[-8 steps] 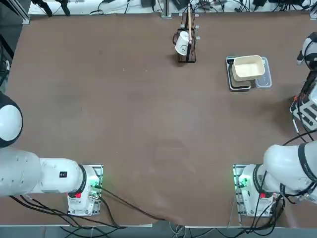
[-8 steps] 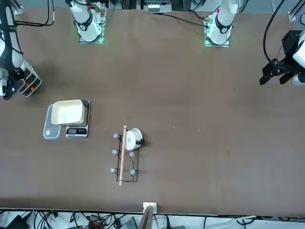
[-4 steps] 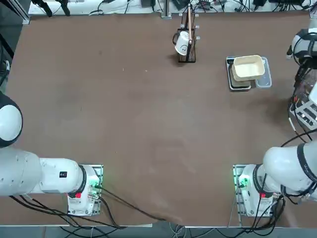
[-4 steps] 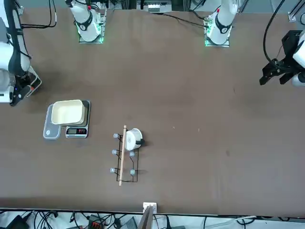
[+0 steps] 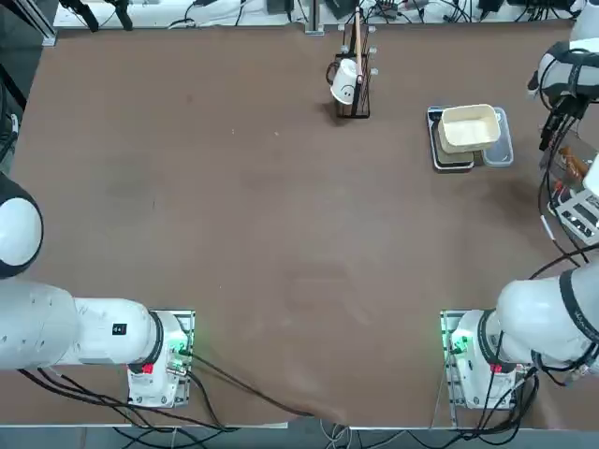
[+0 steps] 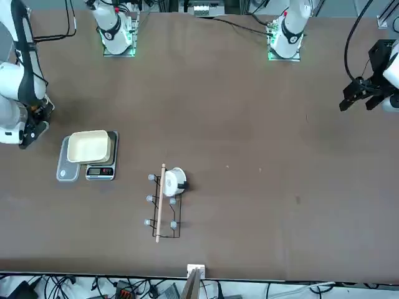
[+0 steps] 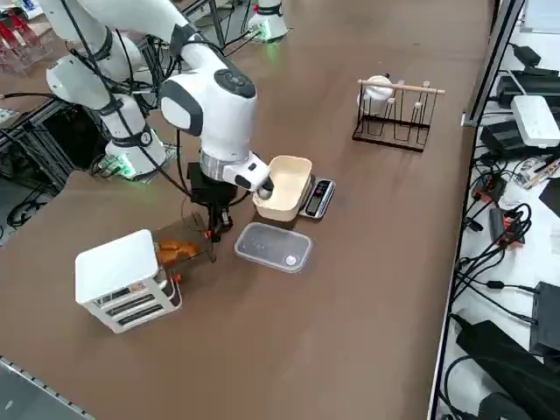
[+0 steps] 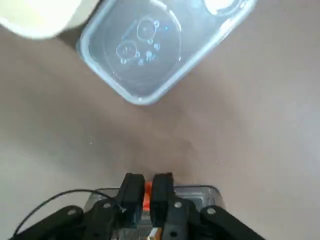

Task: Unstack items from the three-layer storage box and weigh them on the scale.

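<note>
The right gripper (image 8: 145,192) has its fingers pinched nearly together on a small orange tab at the edge of a clear drawer (image 7: 185,238), which is pulled out of the three-layer storage box (image 7: 122,278) toward the scale (image 7: 316,198). The drawer's long axis runs from the box toward the gripper, and orange-brown items (image 7: 176,252) lie inside it. The box itself – white top, slatted tiers – stands near the table's right edge.

Only the side view shows the box whole; from overhead just its corner (image 5: 578,213) and the arm appear at the frame's edge. The wrist view alone shows the pinch on the tab, with the clear plastic tray (image 8: 150,47) just beyond. In the front view the gripper (image 6: 25,138) hangs beside the tray (image 6: 65,167).

A cream tub (image 7: 285,186) sits on the scale, whose display end points away from the box. A black wire rack (image 7: 393,114) with a white cup stands farther off on the brown table (image 5: 243,234) – cables and equipment crowd the room's edges.
</note>
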